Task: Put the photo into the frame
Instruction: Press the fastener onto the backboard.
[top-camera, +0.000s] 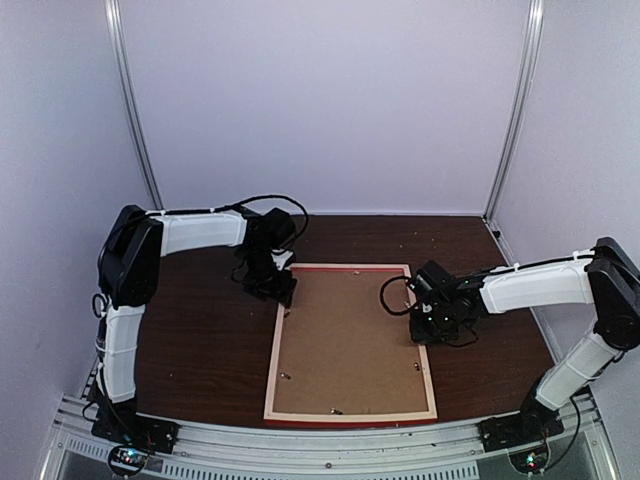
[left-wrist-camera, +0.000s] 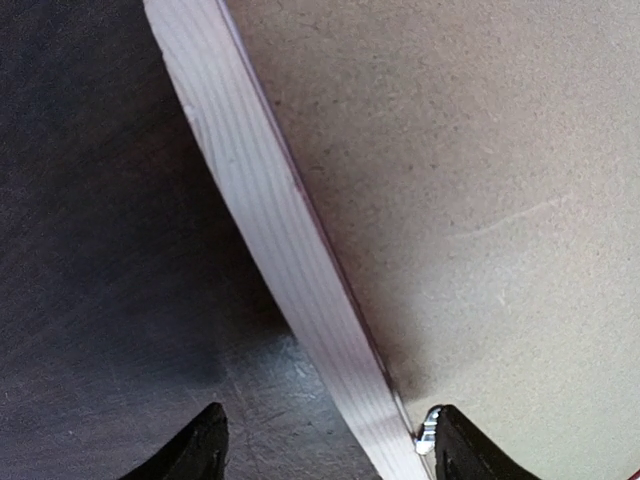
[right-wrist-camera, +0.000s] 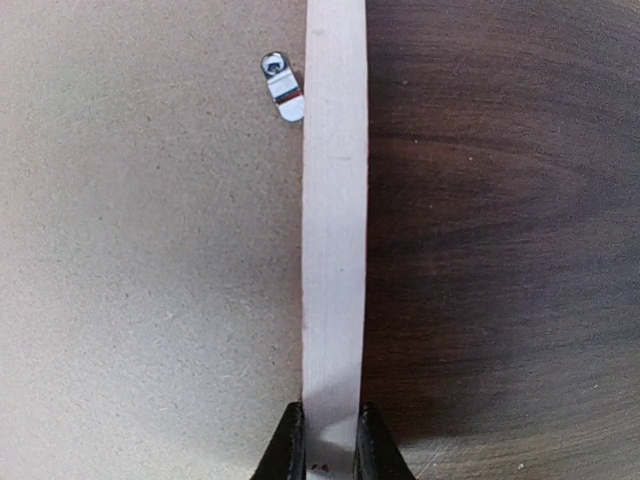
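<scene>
The frame (top-camera: 275, 370) lies back-up on the table (top-camera: 200, 350), its long axis running away from our bases, with the backing board (top-camera: 350, 345) in it. The photo is not visible. Our right gripper (right-wrist-camera: 328, 435) pinches the right rail — our left gripper (left-wrist-camera: 325, 440) straddles the left rail near the far corner, jaws apart.

Top view: left gripper (top-camera: 278, 290) tips hidden under its own wrist, at the frame (top-camera: 350, 416) corner toward the worktop's far edge. Right gripper (top-camera: 428, 322) tips likewise, at the frame's right rail. Frame face down, front unseen. Small tabs (top-camera: 285, 376) on backing board (top-camera: 350, 330) visible. Wrist views: fingers (left-wrist-camera: 200, 452) cut by bottom edge, rail runs off frame.
</scene>
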